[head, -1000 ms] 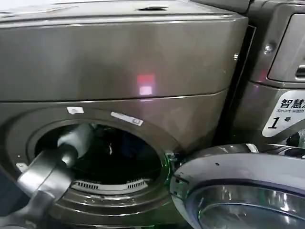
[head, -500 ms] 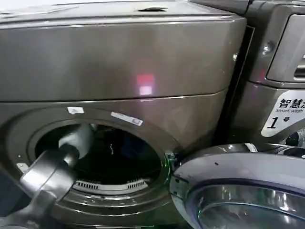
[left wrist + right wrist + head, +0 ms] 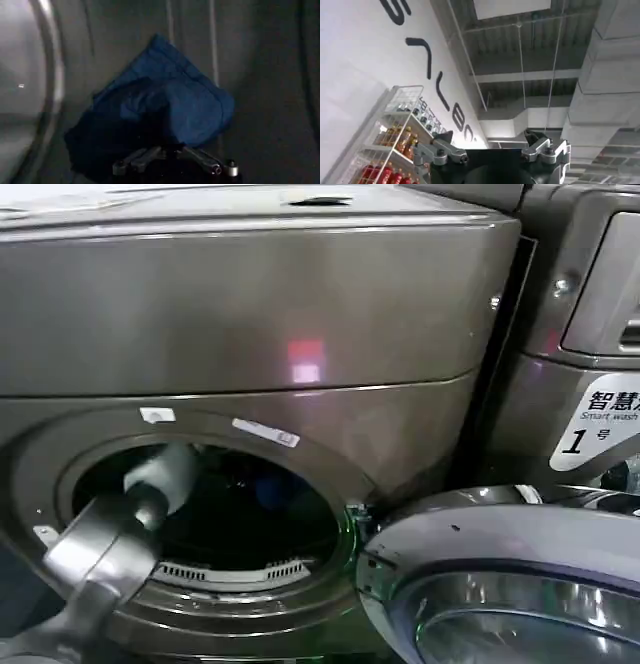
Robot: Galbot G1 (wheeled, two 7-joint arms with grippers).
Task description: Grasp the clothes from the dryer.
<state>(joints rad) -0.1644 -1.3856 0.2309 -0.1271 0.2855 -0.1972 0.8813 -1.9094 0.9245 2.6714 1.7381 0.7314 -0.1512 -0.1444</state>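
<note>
Your left pincer (image 3: 170, 162), closed, is at one dark blue fabric bundle (image 3: 165, 105) inside one bronze-grey dryer (image 3: 250, 334); right pincer (image 3: 495, 152) spread, aimed at the ceiling.

The dryer (image 3: 250, 334) stands with its door (image 3: 510, 584) swung open to the right. Inside its dark drum (image 3: 260, 75), the clothes (image 3: 165, 110) lie bunched against the drum wall.

In the head view the left end effector is hidden deep in the dryer (image 3: 300, 314) drum, and the clothes (image 3: 275, 489) show as perhaps a faint blue patch. The open door (image 3: 500, 584) is cut off by the frame edge.
</note>
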